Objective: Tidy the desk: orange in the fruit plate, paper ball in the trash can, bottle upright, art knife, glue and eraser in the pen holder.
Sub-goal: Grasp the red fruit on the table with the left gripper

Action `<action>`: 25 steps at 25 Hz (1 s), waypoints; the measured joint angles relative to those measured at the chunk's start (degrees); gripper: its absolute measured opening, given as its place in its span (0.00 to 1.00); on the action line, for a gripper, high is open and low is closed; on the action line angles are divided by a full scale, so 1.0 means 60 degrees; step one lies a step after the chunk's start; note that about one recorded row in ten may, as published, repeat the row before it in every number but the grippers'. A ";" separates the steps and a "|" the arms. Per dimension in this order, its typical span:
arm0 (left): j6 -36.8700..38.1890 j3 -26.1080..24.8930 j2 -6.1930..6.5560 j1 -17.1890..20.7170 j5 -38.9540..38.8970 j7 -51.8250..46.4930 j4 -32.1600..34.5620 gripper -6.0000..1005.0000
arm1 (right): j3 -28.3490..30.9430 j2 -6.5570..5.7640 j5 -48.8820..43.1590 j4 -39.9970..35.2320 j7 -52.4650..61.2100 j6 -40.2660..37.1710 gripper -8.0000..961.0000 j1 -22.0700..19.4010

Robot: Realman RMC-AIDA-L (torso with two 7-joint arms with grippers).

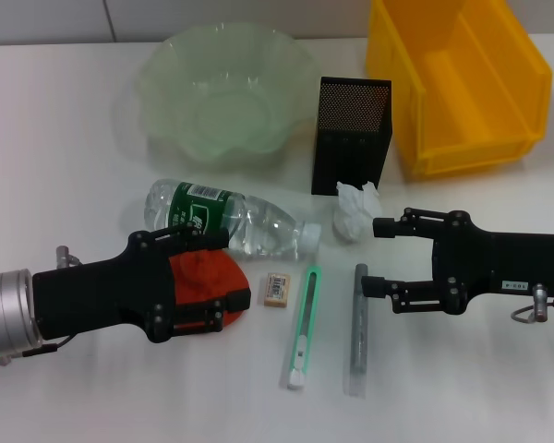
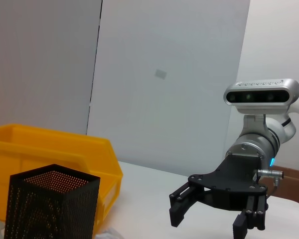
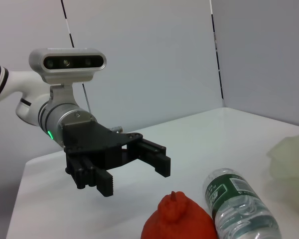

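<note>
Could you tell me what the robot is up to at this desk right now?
It is tidying. The left gripper hangs open over the orange, not yet gripping it. The right gripper hovers open near the paper ball. The bottle still lies flat; the fruit plate and trash can are empty.

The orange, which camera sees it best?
The right wrist view: the orange shows its knobbed top, nothing hiding it, beside the bottle. In the head view the left gripper covers part of the orange. The left wrist view doesn't show it.
</note>
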 joint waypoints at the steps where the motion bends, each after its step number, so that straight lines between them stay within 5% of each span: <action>1: 0.0000 0.0000 0.0000 -0.0003 0.0000 0.0000 0.0000 0.77 | 0.0000 0.0000 0.0001 0.0000 0.0000 0.0000 0.85 0.0000; 25: -0.0733 -0.0007 0.0287 0.0145 0.0031 0.0087 0.0016 0.74 | 0.0000 -0.0015 0.0000 0.0000 0.0249 0.0023 0.84 0.0130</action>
